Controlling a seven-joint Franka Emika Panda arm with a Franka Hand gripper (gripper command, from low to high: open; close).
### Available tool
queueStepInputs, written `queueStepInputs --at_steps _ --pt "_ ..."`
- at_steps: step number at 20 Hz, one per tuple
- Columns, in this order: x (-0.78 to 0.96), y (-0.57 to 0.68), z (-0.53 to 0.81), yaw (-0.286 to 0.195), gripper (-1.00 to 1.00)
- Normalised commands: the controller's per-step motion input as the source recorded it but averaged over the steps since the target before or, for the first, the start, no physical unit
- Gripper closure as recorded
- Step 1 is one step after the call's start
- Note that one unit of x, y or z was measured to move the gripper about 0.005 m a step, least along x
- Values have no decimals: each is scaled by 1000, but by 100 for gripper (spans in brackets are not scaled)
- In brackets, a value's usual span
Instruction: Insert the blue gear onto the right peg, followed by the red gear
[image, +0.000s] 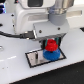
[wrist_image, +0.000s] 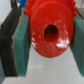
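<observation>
In the exterior view the blue gear (image: 51, 54) lies flat at the right end of the black-framed grey plate (image: 35, 59). The red gear (image: 51, 45) is directly above it, between the fingers of my gripper (image: 51, 45). The right peg's black tip shows at the blue gear's centre. In the wrist view the red gear (wrist_image: 50, 30) fills the frame with its dark centre hole facing the camera, and the teal pads (wrist_image: 22, 50) press on both of its sides. I cannot tell whether the red gear rests on the blue gear or hangs just above it.
The white arm body (image: 37, 17) stands over the plate, with a black cable (image: 12, 36) running to the exterior view's left. The plate's left end shows a thin pin (image: 37, 57). The table is white.
</observation>
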Motion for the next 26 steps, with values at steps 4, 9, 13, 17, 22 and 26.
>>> queueStepInputs --at_steps 4,9,13,17,22,26 --pt "182 26 21 0 100" --pt "328 -7 -28 0 100" --pt "303 -55 -35 0 100" --pt "107 1 146 0 100" --pt "242 -74 398 0 100" --pt "152 -192 49 0 100"
